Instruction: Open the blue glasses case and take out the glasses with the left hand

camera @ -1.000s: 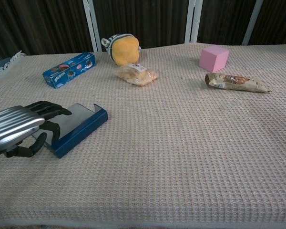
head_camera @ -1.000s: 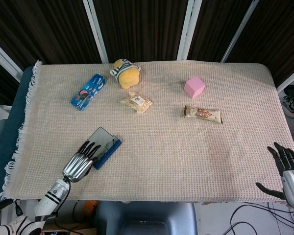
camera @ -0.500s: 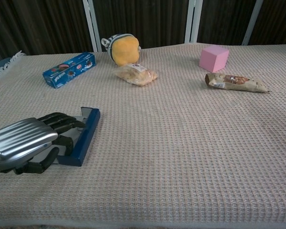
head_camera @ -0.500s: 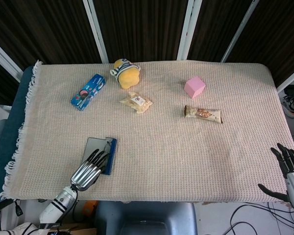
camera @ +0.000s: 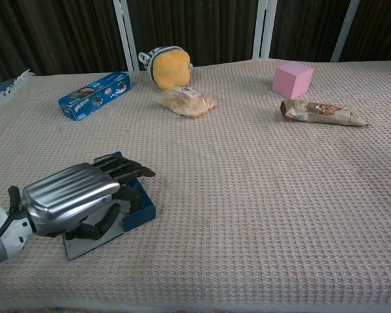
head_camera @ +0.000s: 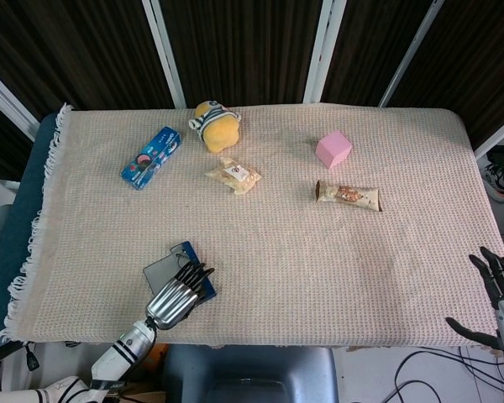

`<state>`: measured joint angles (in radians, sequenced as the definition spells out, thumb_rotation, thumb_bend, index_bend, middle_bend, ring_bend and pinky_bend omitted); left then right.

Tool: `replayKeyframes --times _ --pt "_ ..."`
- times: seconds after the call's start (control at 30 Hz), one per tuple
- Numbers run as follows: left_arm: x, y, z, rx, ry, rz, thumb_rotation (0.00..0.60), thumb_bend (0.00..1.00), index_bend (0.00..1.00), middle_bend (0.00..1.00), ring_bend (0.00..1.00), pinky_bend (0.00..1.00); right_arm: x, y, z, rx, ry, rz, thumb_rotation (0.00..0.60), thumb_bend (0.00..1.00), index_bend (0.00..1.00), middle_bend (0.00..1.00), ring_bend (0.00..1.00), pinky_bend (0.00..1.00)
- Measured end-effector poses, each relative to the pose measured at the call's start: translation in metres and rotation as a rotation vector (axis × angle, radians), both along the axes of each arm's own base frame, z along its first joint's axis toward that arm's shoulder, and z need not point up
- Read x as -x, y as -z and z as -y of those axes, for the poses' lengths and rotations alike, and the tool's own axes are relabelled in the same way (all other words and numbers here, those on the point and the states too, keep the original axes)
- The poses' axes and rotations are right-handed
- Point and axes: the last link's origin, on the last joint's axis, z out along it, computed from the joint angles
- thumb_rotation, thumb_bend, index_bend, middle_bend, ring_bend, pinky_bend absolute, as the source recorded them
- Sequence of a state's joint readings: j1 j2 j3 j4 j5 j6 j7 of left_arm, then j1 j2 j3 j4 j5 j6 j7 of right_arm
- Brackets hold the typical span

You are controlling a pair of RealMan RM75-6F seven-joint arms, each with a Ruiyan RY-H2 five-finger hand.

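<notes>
The blue glasses case (head_camera: 186,251) lies open near the table's front left edge, its grey lid (head_camera: 159,272) laid flat. In the chest view its blue wall (camera: 142,204) shows beside the grey lid (camera: 85,245). My left hand (head_camera: 178,297) lies over the case, fingers curled down into it (camera: 75,195). The hand hides the inside of the case, so the glasses do not show. My right hand (head_camera: 500,299) hangs off the front right corner of the table with spread fingers, holding nothing.
At the back left lies a blue cookie box (head_camera: 151,157), with a yellow plush toy (head_camera: 216,126) and a snack packet (head_camera: 233,175) nearer the middle. A pink cube (head_camera: 333,149) and a wrapped snack bar (head_camera: 349,195) lie to the right. The fringed cloth edge (head_camera: 34,243) runs along the left.
My left hand has moved right and toward the front edge. The case has slid and turned with it. The right hand has stayed at about the same height.
</notes>
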<state>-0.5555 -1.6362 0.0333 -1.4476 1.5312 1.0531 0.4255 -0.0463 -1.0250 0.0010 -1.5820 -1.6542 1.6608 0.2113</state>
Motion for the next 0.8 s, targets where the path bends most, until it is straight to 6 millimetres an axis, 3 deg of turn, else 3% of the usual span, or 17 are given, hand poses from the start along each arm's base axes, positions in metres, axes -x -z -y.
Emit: replayKeyframes --times 0.37,0.8 --pt "-0.023 0.018 -0.028 -0.018 -0.04 0.042 0.6 0.74 0.4 0.05 0.0 0.0 0.002 -0.006 -0.002 0.015 0.0 0.017 0.6 0.13 0.0 0.0 0.0 0.0" --pt "-0.03 0.031 -0.067 -0.094 -0.129 0.077 0.6 0.72 0.33 0.01 0.0 0.0 0.005 -0.011 -0.002 0.026 0.008 0.027 0.6 0.13 0.0 0.0 0.0 0.0"
